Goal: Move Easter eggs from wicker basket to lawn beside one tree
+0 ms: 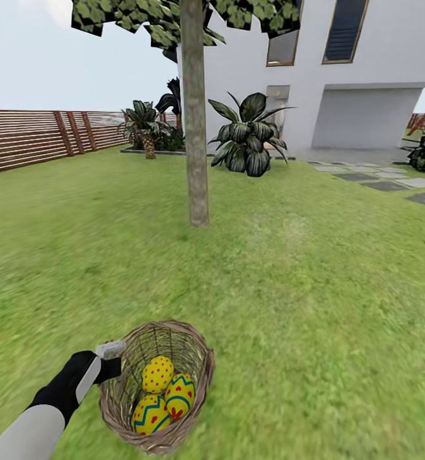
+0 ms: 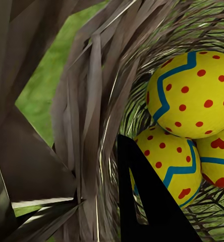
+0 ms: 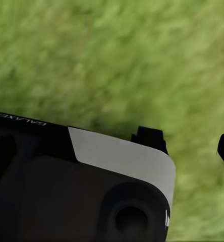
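We log: left gripper [image 1: 113, 359] clamping wicker basket [image 1: 196, 358] rim, three Easter eggs [image 1: 158, 374] inside; right gripper's [image 3: 192, 143] state we cannot tell

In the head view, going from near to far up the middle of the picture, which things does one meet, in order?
Round brown wicker basket holding three yellow Easter eggs → open green lawn → straight grey-beige tree trunk → low dark broad-leaved plant → white house.

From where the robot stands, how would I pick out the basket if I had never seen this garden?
Start at the tree with the bare grey trunk in the middle of the lawn, then come straight toward the robot. There hangs the wicker basket, held by the left gripper. It is the only woven brown bowl above the grass, holding three yellow Easter eggs with blue zigzags and red dots.
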You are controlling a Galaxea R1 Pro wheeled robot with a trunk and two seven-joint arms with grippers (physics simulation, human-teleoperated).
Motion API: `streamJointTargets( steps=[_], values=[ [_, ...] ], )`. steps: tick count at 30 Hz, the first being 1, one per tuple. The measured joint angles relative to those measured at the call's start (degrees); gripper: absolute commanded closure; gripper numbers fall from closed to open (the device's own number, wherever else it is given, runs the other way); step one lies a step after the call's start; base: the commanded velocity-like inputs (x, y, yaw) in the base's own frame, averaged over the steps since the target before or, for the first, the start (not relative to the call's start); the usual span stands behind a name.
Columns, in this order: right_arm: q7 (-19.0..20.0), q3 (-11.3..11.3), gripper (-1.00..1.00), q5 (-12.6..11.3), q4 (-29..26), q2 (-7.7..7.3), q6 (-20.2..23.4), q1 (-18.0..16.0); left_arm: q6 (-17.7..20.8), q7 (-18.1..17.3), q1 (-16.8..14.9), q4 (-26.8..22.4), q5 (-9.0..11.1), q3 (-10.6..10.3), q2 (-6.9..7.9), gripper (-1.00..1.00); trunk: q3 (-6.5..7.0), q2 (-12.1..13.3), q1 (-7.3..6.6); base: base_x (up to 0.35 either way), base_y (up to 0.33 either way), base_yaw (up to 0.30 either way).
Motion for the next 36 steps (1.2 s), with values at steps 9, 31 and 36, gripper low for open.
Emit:
streamJointTargets(
  steps=[9,31,36],
  values=[
    [0.01,0.00,-1.00,0.04,0.00,0.04,0.00,0.00,0.00,0.00,0.00,-0.01,0.02,0.02,0.00,1.00,0.00,0.00,0.00,0.341,0.000,0.000],
    [0.02,0.00,-1.00,0.04,0.00,0.07,0.00,0.00,-0.19,0.02,-0.03,4.21,-0.23,-0.01,0.09,1.00,0.00,0.00,0.00,0.340,0.000,0.000],
    [-0.04,0.07,-1.00,-0.02,0.01,0.06,0.23,0.00,-0.18,0.00,-0.05,4.21,-0.24,-0.02,0.03,1.00,0.00,0.00,0.00,0.340,0.000,0.000]
  ],
)
